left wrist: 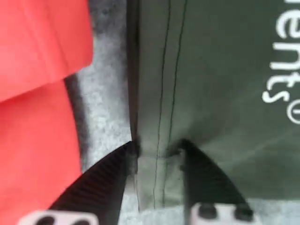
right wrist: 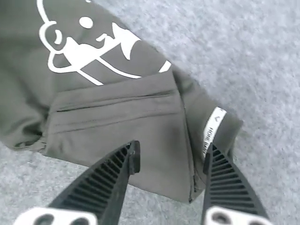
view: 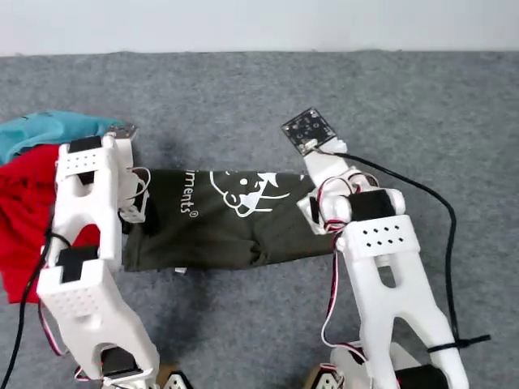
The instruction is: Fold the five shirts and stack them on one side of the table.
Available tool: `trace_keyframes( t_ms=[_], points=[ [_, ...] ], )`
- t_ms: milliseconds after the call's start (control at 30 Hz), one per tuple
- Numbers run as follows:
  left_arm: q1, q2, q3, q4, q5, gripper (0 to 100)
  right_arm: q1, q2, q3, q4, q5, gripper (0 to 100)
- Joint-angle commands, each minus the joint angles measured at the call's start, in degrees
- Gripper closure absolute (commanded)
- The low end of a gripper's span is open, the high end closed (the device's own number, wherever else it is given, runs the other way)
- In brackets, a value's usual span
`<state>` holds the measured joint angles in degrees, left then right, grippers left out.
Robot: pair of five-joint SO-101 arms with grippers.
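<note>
High view: the dark olive shirt [view: 227,219] lies part-folded across the middle of the grey table [view: 243,324]. The left arm [view: 85,211] stands over one end of it and the right arm [view: 377,235] over the other. A red shirt [view: 24,219] and a teal shirt [view: 40,130] lie heaped at the left arm's side of the table, the red one close beside the olive one.

Left wrist view: the left gripper [left wrist: 157,150] is part open, its tips set down astride the stitched hem. Nothing is clamped.

Right wrist view: the right gripper [right wrist: 172,152] is part open and empty, poised over the folded corner near the white label [right wrist: 211,129].

Assessment: the cloth is light, limp and free of any stiffness, and an unsupported span will probably sag and crease. The layered corner and the doubled hem offer the firmest purchase; a pinch should gather every layer, or the fold may slip apart
</note>
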<state>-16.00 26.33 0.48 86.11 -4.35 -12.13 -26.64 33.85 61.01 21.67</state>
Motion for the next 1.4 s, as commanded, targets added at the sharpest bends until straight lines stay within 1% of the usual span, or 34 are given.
trace_keyframes(
  t_ms=[0,200,267,333,400,500,667,767,900,1067,1233,1367],
  points=[
    [0.0,1.3,-2.1,-1.7,-1.1,90,1.3,-2.1,0.2,0.1,0.7,76.8],
    [0.6,5.5,-2.1,-1.6,-1.1,90,1.1,-2.2,3.0,-0.2,0.7,76.8],
    [1.7,6.2,-2.1,-1.6,-1.7,93,1.1,-2.2,3.5,-0.2,0.7,76.8],
    [3.4,6.8,-2.1,-1.6,-5.2,99,1.1,-2.2,3.5,0.0,0.7,76.8],
    [5.4,6.7,-1.9,-1.1,-9.7,98,1.4,-2.2,3.5,0.0,0.7,76.8],
    [8.0,6.1,-3.5,2.2,-11.2,99,1.5,-2.2,3.5,0.2,0.7,76.8],
    [11.0,2.7,-12.6,13.8,-11.4,99,2.4,-2.2,3.4,0.2,0.7,76.8],
    [12.7,-1.8,-14.8,14.5,-11.2,99,6.4,-2.2,3.3,0.2,0.7,76.8],
    [17.6,-7.6,-14.7,14.4,-11.4,99,14.0,-4.0,3.3,0.2,0.7,76.8],
    [26.7,-9.4,-15.0,14.4,-11.5,99,20.7,-9.1,3.4,0.5,3.6,76.8],
    [36.8,-9.8,-15.6,14.4,-11.5,99,25.5,-10.2,3.4,4.2,4.7,76.8],
    [42.9,-9.2,-21.1,14.4,-11.3,99,30.8,-10.2,3.4,4.8,4.7,76.8]
  ],
)
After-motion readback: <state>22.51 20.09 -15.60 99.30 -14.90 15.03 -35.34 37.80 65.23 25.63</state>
